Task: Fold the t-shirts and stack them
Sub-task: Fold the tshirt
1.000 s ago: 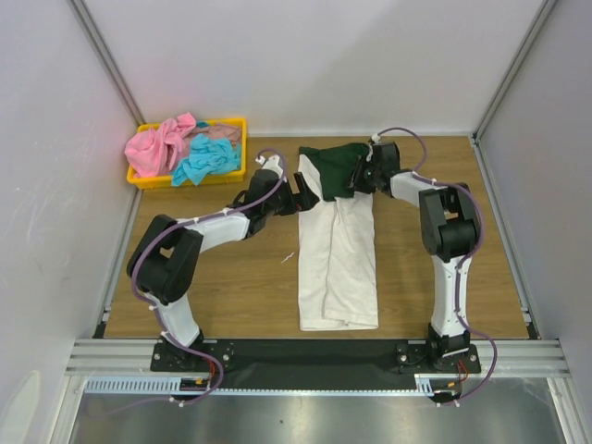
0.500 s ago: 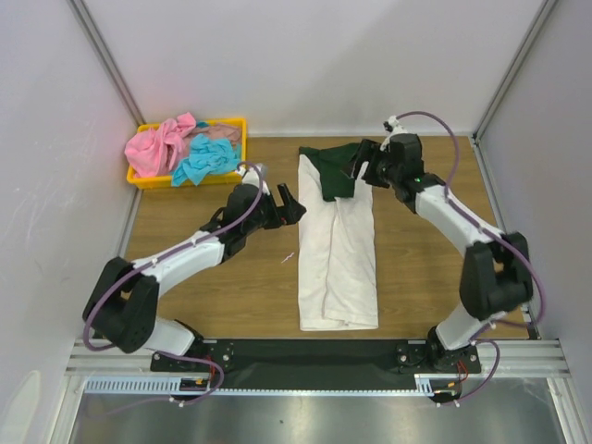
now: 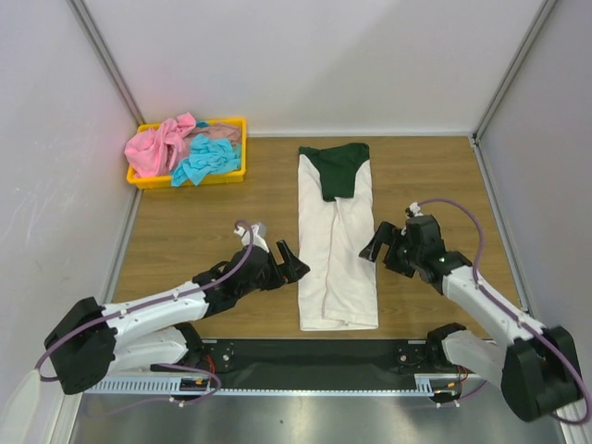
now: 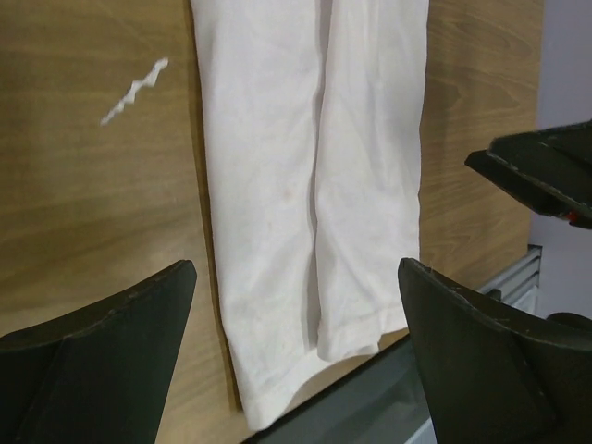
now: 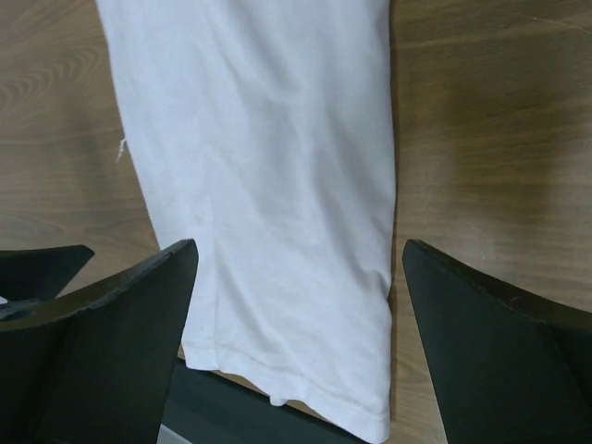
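Two arms: both reached low over the worktop (image 3: 213, 222), one on each side of the white t-shirt (image 3: 338, 250).
White t-shirt: it lay flat in the middle of the worktop, folded into a long narrow strip running from the near edge towards the far side. Its dark green sleeves were folded across the far end. Nothing gripped it.
Left fingers (image 3: 289, 263): they were spread wide and held nothing, just beside the strip's left edge, along its near half.
Right fingers (image 3: 379, 253): they were spread wide and held nothing, just off the strip's right edge.
Wrist views: each showed the white hem end of the strip lying on the wood in the gap between its own dark fingers.
Pink t-shirt (image 3: 157, 148): it lay crumpled in the yellow tray (image 3: 190, 181) at the far left corner, spilling over the tray's left rim.
Turquoise t-shirt (image 3: 203, 162): it was bunched in the same tray, touching the pink one.
White scrap (image 4: 134, 91): a small scrap lay on the bare wood, left of the strip and apart from it.
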`<state>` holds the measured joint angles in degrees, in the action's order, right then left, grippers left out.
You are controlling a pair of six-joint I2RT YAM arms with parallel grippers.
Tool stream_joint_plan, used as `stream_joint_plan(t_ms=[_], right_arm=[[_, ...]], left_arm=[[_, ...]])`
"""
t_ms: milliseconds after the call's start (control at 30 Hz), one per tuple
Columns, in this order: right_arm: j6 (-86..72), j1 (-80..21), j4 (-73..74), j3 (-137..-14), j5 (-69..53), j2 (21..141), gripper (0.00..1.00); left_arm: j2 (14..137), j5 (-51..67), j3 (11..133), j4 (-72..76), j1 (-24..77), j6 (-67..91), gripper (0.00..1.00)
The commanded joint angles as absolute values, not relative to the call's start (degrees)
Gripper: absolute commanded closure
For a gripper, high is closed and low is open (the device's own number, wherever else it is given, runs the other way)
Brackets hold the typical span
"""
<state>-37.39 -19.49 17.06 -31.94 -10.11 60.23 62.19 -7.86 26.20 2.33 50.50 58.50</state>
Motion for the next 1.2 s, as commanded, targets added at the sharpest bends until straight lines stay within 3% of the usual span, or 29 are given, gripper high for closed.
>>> stream_joint_plan(t_ms=[0, 300, 833, 1000, 1167], right_arm=[[-39.6, -20.0, 22.3, -30.9, -12.1, 53.2, 0.00], [-43.5, -20.7, 32.9, -23.1, -15.3, 43.8, 0.03], [-48.1, -22.4, 39.5, -17.4, -22.4, 41.3, 0.09], [-53.8, -24.6, 38.9, -13.3, -23.2, 34.3, 0.24], [-55.6, -27.4, 38.8, -13.5, -21.2, 33.5, 0.29]], left_arm=[[58.6, -11.4, 25.6, -2.9, 54.5, 67.4, 0.04], [57.1, -7.1, 26.5, -13.0, 58.3, 72.9, 0.06], [67.6, 8.6, 25.4, -9.4, 58.6, 79.1, 0.18], [67.7, 8.1, 23.6, -5.0, 60.0, 79.9, 0.21], [65.5, 5.4, 23.7, -6.8, 60.6, 80.2, 0.32]])
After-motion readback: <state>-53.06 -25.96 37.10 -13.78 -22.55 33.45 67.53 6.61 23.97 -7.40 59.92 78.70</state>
